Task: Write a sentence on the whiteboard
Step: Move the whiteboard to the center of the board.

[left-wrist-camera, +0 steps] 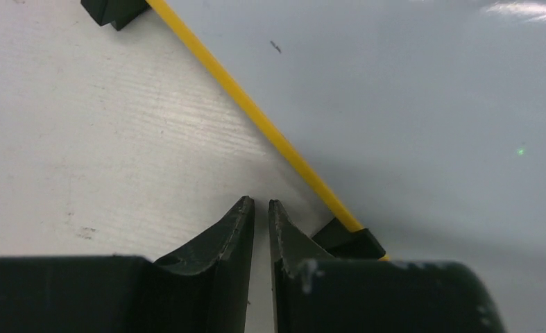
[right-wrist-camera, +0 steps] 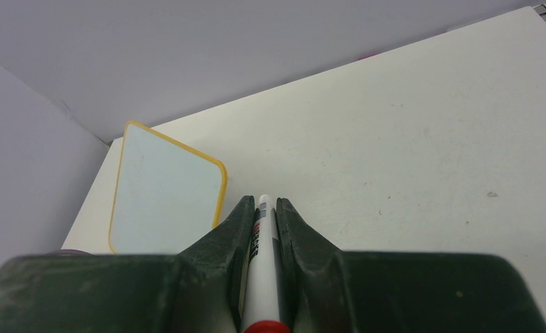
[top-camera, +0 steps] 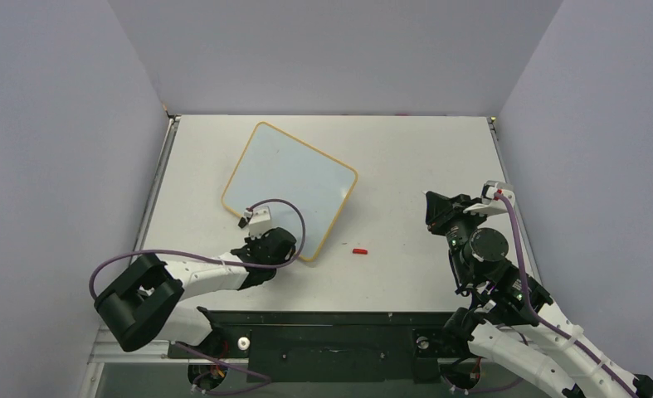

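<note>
At whiteboard [left-wrist-camera: 429,104] edge: left end effector [left-wrist-camera: 261,202] nearly closed, empty | right end effector [right-wrist-camera: 261,202] clamps marker [right-wrist-camera: 259,257]

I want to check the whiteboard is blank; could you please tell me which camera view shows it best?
Top external: nearly the whole whiteboard shows, blank, all corners visible. Left wrist gives only part of the surface, a stretch of yellow frame and two black clips. Right wrist shows it slanted, its near edge behind the right gripper.
</note>
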Available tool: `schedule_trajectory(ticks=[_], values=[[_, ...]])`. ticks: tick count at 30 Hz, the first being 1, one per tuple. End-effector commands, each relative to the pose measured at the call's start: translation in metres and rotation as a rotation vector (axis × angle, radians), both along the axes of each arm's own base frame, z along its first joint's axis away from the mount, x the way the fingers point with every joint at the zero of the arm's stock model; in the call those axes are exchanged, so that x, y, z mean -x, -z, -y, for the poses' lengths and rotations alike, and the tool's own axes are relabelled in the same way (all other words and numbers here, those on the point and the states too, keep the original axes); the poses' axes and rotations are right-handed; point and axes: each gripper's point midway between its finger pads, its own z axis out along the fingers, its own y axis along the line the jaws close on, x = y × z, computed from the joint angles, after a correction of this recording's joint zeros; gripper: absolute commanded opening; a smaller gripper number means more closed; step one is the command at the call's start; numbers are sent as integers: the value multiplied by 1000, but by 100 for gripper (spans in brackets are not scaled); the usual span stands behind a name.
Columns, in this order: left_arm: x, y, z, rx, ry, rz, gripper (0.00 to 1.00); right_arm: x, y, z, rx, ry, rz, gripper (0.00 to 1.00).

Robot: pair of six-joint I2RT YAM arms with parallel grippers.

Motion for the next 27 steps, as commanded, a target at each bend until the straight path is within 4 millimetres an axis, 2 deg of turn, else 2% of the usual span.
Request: schedule_trajectory(ticks=[1,6,12,23,24,27], values=[[-24,-6,23,79,6,77,11,-2,0,-1,23,-3,3,0],[-29,1,37,94,56,85,10,-1,0,2,30,3,5,0],[-28,7,71,114,139,82,9,-1,1,5,42,14,5,0],[-29,13,165,232,283,48,9,2,-1,13,58,36,9,0],[-28,19,170,230,291,37,9,2,0,14,60,40,8,0],[-34,18,191,250,314,46,9,3,1,17,64,47,7,0]])
